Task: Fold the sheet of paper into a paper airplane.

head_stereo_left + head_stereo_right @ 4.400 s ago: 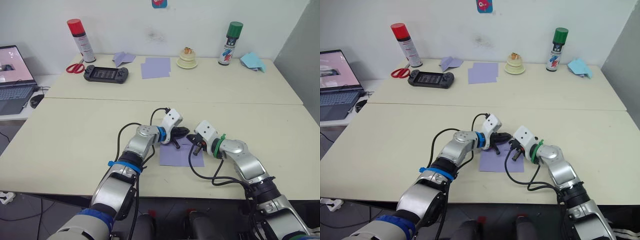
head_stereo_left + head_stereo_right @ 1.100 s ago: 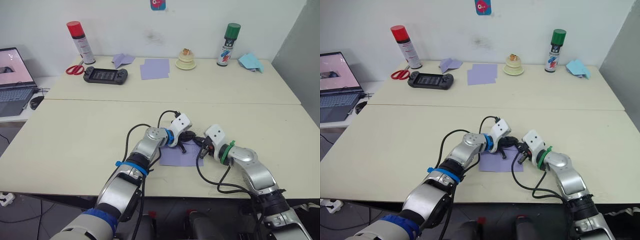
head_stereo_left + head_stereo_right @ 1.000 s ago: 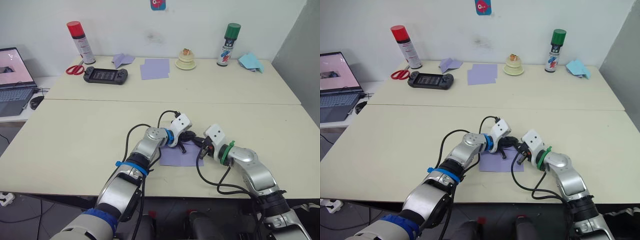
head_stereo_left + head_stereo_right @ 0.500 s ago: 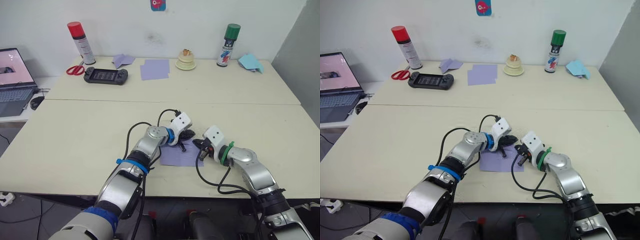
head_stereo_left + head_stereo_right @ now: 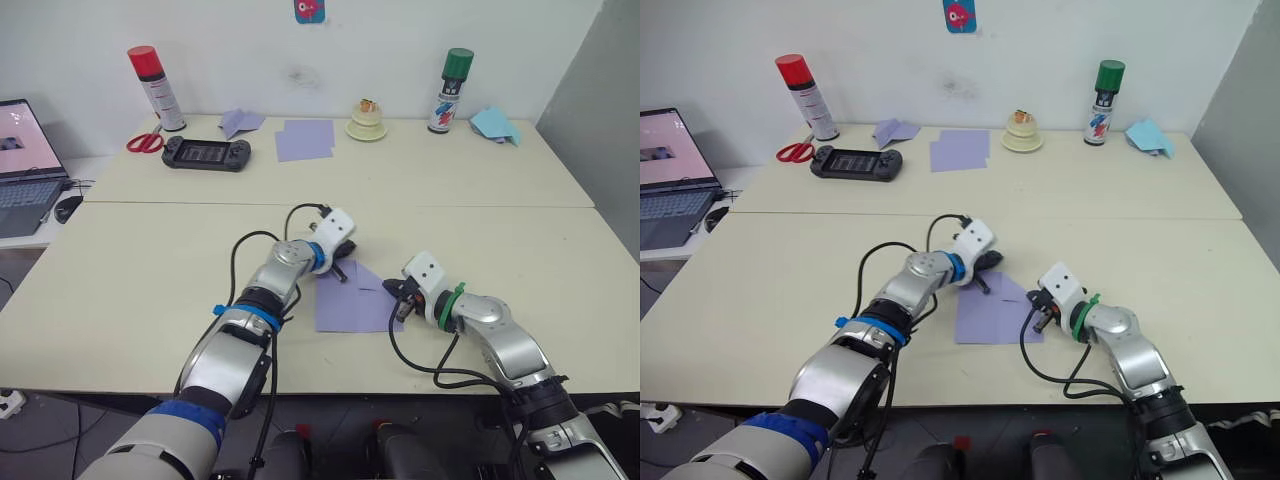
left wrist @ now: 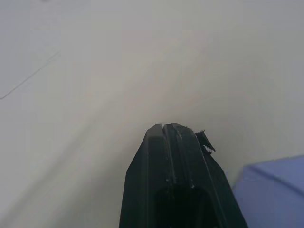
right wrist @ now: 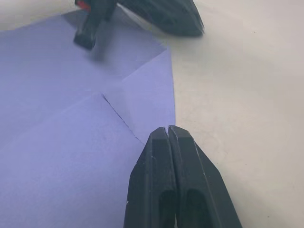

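The sheet of paper [image 5: 357, 300] is seen a little below the centre of the left eye view, lying on the near table [image 5: 150, 290], with its far right corner folded down so that the top edge is slanted. The left gripper [image 5: 345, 259] is placed at the upper left corner of the sheet, and its two black fingers are pressed together, as is shown in the left wrist view, where a lavender corner appears at the lower right. The right gripper [image 5: 392, 290] is found at the right edge of the sheet; its fingers [image 7: 173, 142] are also pressed together, with nothing between them, and their tips rest at the paper's edge beside a crease. In the upper part of the frame, on the far table [image 5: 420, 170], a red-capped spray can [image 5: 151, 85], scissors [image 5: 144, 141], a game controller [image 5: 206, 152], a flatter lavender folded plane [image 5: 240, 121], two overlapping lavender sheets [image 5: 305, 140], a green-capped spray can [image 5: 449, 88] and a light-blue folded paper [image 5: 494, 124] are seen. A laptop [image 5: 22, 160] is visible at the left edge.
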You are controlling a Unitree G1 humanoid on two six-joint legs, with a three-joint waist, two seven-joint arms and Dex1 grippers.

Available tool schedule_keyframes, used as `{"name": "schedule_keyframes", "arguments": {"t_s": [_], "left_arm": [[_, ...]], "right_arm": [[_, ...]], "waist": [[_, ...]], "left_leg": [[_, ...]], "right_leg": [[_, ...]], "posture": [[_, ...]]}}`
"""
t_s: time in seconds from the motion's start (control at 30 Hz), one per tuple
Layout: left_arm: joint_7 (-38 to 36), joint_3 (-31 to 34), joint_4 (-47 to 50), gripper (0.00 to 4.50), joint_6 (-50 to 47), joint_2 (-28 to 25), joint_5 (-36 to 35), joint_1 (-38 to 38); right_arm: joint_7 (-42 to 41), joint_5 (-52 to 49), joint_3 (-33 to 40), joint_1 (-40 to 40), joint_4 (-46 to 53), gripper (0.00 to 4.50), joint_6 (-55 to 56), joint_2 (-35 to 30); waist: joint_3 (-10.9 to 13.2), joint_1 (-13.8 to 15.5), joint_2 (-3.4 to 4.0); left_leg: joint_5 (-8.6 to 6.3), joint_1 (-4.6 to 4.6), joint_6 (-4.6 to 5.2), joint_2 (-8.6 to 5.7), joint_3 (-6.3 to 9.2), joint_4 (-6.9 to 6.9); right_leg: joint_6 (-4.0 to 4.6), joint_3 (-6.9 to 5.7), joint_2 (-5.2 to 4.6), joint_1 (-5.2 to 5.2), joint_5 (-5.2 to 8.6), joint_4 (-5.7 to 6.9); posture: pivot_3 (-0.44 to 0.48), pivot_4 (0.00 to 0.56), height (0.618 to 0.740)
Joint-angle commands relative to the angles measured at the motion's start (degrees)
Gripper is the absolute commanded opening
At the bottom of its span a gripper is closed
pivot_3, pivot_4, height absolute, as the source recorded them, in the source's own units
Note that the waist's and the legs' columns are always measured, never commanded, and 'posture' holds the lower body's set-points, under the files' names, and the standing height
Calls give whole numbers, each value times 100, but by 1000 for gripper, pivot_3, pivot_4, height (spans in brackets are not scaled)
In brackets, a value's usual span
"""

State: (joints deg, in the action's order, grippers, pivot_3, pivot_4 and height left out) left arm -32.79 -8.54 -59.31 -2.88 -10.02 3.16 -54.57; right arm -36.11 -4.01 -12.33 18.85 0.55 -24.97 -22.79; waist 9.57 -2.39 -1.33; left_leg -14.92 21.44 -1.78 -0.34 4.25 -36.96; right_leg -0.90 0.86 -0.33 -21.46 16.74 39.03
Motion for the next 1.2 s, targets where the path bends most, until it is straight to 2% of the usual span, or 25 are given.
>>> {"name": "schedule_keyframes", "arguments": {"t_s": [0.03,0.2,0.4,0.57,0.7,1.03,1.13,1.2], "left_arm": [[-5,593,126,0,182,-200,-455,-208],[-398,1355,970,0,-387,-487,-1263,-3],[-782,1624,2445,1626,-1734,-687,-1931,867],[-1001,1418,3805,3168,-3056,-698,-2392,1847],[-910,1298,4381,3168,-3671,-624,-2564,2151],[-774,1066,4602,3168,-3666,-502,-2511,2237],[-809,1037,4632,2559,-3640,-535,-2509,2233],[-825,1028,4669,1953,-3648,-555,-2523,2249]], "right_arm": [[-17,114,-99,17,-235,50,-61,-8],[-75,137,-142,177,-408,50,44,39],[-129,169,-173,286,-534,0,128,74],[-168,167,-196,325,-604,0,167,102],[-185,168,-212,312,-576,0,158,103],[-172,185,-229,270,-512,0,141,100],[-165,188,-231,256,-498,0,143,102],[-158,190,-231,246,-490,0,145,106]], "waist": [[1,3,-1],[1,30,-2],[1,2,-1],[1,6,-1],[1,18,-1],[1,17,-1],[1,17,-1],[1,17,-1]], "left_leg": [[0,3,0,0,0,0],[1,30,-2,-4,0,-5],[1,28,-3,-1,-1,-1],[2,29,-3,0,2,-3],[2,29,-3,0,4,-4],[2,26,-3,0,0,-2],[2,27,-3,0,0,-2],[2,27,-4,0,-1,-2]], "right_leg": [[0,0,0,-3,0,0],[5,-1,-5,-26,-3,-1],[18,2,-6,-29,-11,4],[31,1,-6,-28,-19,4],[35,-2,-6,-28,-21,4],[34,2,-5,-27,-20,2],[32,3,-5,-27,-19,2],[33,3,-5,-27,-20,2]], "posture": [[0,150,740],[0,150,740],[0,150,740],[0,150,740],[0,150,740],[0,150,740],[0,150,740],[0,150,740]]}}
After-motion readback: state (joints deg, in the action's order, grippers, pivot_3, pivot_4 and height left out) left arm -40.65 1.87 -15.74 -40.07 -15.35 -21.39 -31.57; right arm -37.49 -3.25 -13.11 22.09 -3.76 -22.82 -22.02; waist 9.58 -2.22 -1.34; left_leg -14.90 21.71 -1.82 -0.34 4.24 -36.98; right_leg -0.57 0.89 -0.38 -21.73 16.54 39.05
